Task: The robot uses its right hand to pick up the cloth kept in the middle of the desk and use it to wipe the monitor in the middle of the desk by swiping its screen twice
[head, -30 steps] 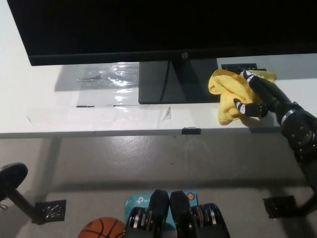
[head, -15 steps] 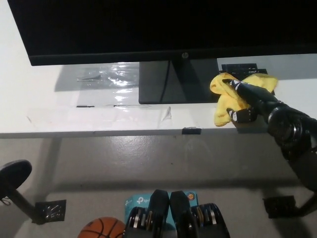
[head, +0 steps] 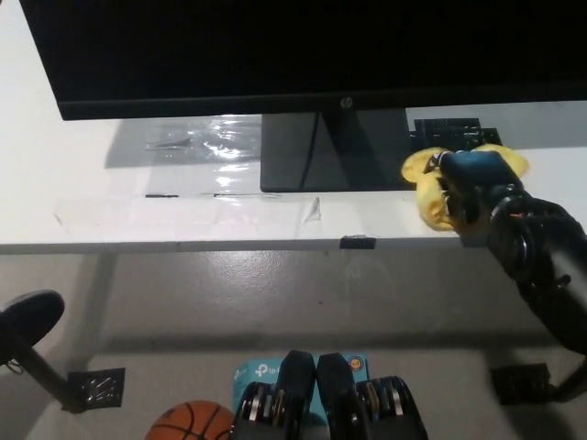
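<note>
A basketball (head: pixel 188 422) sits on the floor at the lower left. On the white desk (head: pixel 183 215), the dark monitor (head: pixel 303 50) stands on its base. Just right of that base lies the yellow cloth (head: pixel 425 192), with the black right hand (head: pixel 472 188) closed over it, fingers clamped on the fabric.

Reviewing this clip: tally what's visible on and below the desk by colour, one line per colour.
Yellow: 1, the cloth under the right hand
Black: several, including the monitor and the chair base
Orange: 1, the basketball
Clear: 1, the plastic sheet
Total: more than 5
</note>
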